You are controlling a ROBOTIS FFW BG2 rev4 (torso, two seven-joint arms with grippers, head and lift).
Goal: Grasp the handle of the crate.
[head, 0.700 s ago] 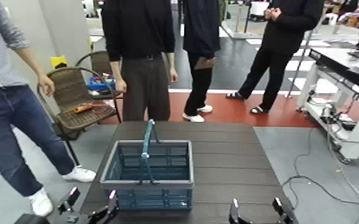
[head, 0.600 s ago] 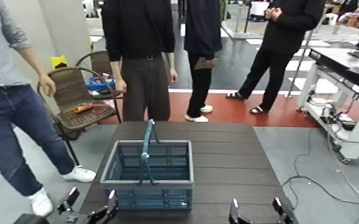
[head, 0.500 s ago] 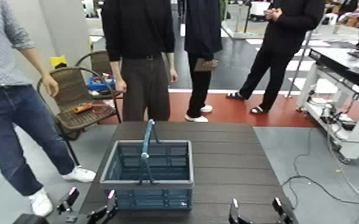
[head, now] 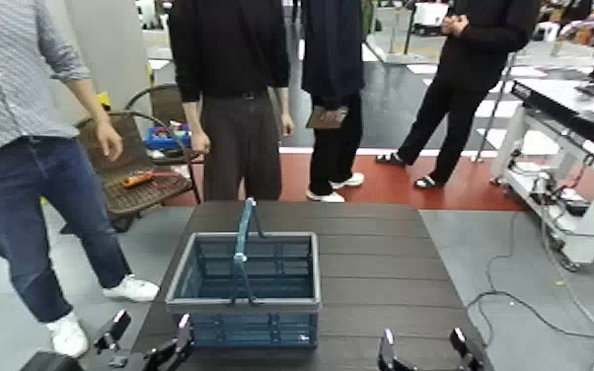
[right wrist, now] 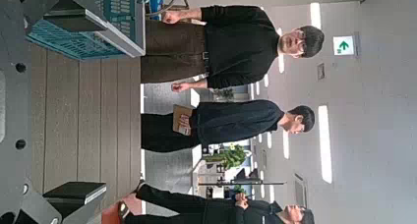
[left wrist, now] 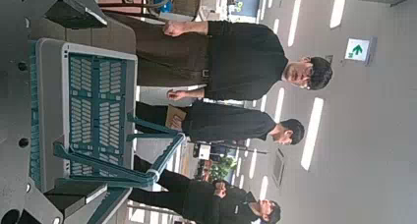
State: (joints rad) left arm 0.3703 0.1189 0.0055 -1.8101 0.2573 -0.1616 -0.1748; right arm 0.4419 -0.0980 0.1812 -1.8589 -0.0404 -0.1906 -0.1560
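Note:
The teal-blue crate point(head: 244, 288) with a light grey rim stands on the dark slatted table point(head: 380, 266), left of its middle. Its thin handle point(head: 243, 247) stands upright as an arch across it. My left gripper point(head: 149, 338) is open and empty at the table's near left corner, just in front of the crate. My right gripper point(head: 423, 349) is open and empty at the near edge, to the right of the crate. The left wrist view shows the crate point(left wrist: 87, 101) and handle point(left wrist: 148, 145) close ahead. The right wrist view shows a corner of the crate point(right wrist: 103, 28).
Three people stand behind the table's far edge, and one person point(head: 25, 148) stands at its left. A wicker chair point(head: 123, 163) with tools is at the back left. A white bench point(head: 567, 118) and floor cables point(head: 518, 286) are on the right.
The person on the left has moved a hand nearer to the table, and a person at the back has shifted a little. The crate and both grippers have not moved.

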